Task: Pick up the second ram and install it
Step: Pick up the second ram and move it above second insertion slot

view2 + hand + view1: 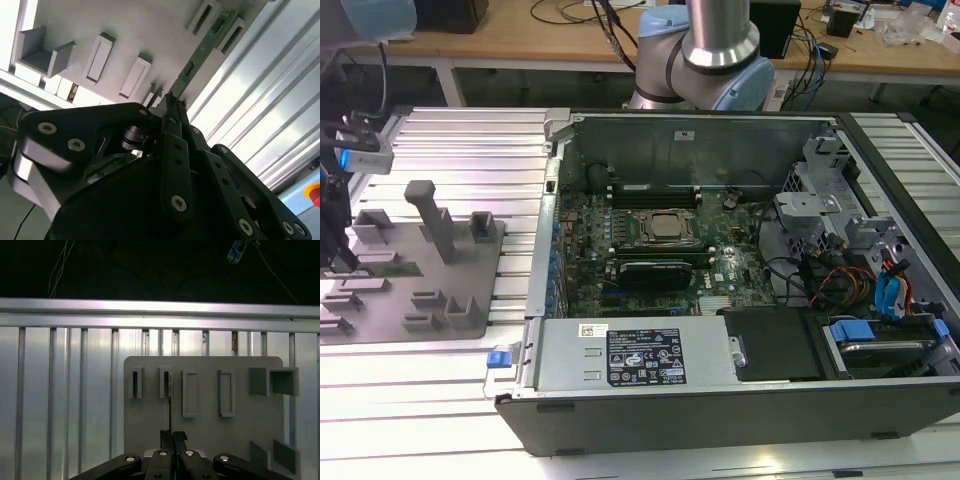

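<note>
Standing open on a slatted metal table (440, 150), a computer case (720, 420); at the exterior view's left, a grey tray (390, 302). The gripper (172, 98) pinches one end of the second ram (202, 47), a green stick held above the tray.

second ram (202, 50) held above fixture plate (150, 25), computer case (700, 150) at the exterior view's right

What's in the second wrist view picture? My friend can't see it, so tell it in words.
The black gripper has its jaws closed on one end of the second ram, a thin green stick held above a grey holder plate with grey blocks. A ribbed metal table lies beside it.
</note>
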Robot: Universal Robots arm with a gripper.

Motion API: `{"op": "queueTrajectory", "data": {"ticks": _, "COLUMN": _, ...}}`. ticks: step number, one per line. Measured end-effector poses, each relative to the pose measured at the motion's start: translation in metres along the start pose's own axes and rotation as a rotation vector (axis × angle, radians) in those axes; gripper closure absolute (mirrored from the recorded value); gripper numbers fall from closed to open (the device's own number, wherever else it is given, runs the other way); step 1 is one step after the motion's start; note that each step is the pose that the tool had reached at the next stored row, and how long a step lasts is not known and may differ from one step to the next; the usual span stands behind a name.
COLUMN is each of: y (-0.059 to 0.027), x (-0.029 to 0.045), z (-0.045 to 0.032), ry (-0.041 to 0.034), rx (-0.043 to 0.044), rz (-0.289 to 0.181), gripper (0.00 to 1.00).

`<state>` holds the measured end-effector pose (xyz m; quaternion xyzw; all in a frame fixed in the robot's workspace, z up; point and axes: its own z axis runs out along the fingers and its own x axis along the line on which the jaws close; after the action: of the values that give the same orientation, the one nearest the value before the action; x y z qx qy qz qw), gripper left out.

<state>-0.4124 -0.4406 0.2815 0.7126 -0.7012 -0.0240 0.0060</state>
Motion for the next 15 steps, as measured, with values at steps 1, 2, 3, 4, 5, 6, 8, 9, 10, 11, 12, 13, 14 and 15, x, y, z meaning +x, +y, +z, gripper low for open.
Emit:
{"op": "queueTrajectory", "data": {"ticks": 1, "y": -0.0001, "x": -0.0002, "z": -0.0082, "ry": -0.0003, "rx": 0.0001, "rz": 0.0, "gripper": 0.91}}
{"op": "queueTrajectory", "data": {"ticks": 2, "y": 0.0, "x": -0.0004, "z": -0.0142, "ry": -0.0005, "rx": 0.0, "rz": 0.0, "gripper": 0.91}}
{"op": "queueTrajectory", "data": {"ticks": 3, "y": 0.0001, "x": -0.0005, "z": -0.0205, "ry": -0.0024, "rx": 0.0, "rz": 0.0, "gripper": 0.91}}
{"op": "queueTrajectory", "data": {"ticks": 4, "y": 0.0002, "x": -0.0006, "z": -0.0253, "ry": -0.0037, "rx": 0.0002, "rz": 0.0, "gripper": 0.91}}
{"op": "queueTrajectory", "data": {"ticks": 5, "y": 0.0002, "x": -0.0008, "z": -0.0303, "ry": -0.0042, "rx": 0.0001, "rz": 0.0, "gripper": 0.91}}
{"op": "queueTrajectory", "data": {"ticks": 6, "y": 0.0003, "x": -0.0009, "z": -0.0355, "ry": -0.0042, "rx": 0.0001, "rz": 0.0, "gripper": 0.91}}
{"op": "queueTrajectory", "data": {"ticks": 8, "y": 0.0006, "x": -0.0012, "z": -0.046, "ry": -0.0047, "rx": 0.0001, "rz": 0.0, "gripper": 0.91}}
{"op": "queueTrajectory", "data": {"ticks": 9, "y": 0.0008, "x": -0.0013, "z": -0.0522, "ry": -0.0048, "rx": 0.0002, "rz": 0.0, "gripper": 0.91}}
{"op": "queueTrajectory", "data": {"ticks": 10, "y": 0.0008, "x": -0.0014, "z": -0.0548, "ry": -0.0047, "rx": 0.0001, "rz": 0.0, "gripper": 0.91}}
{"op": "queueTrajectory", "data": {"ticks": 11, "y": 0.0008, "x": -0.0014, "z": -0.0562, "ry": -0.0048, "rx": 0.0002, "rz": 0.0, "gripper": 0.91}}
{"op": "queueTrajectory", "data": {"ticks": 12, "y": 0.0009, "x": -0.0015, "z": -0.0603, "ry": -0.0048, "rx": 0.0001, "rz": 0.0, "gripper": 0.91}}
{"op": "queueTrajectory", "data": {"ticks": 13, "y": 0.0008, "x": -0.0016, "z": -0.0631, "ry": -0.0047, "rx": 0.0001, "rz": 0.0, "gripper": 0.91}}
{"op": "queueTrajectory", "data": {"ticks": 14, "y": 0.0007, "x": -0.0017, "z": -0.0668, "ry": -0.0048, "rx": 0.0001, "rz": 0.0, "gripper": 0.91}}
{"op": "queueTrajectory", "data": {"ticks": 15, "y": 0.0006, "x": -0.0017, "z": -0.0687, "ry": -0.0048, "rx": 0.0001, "rz": 0.0, "gripper": 0.91}}
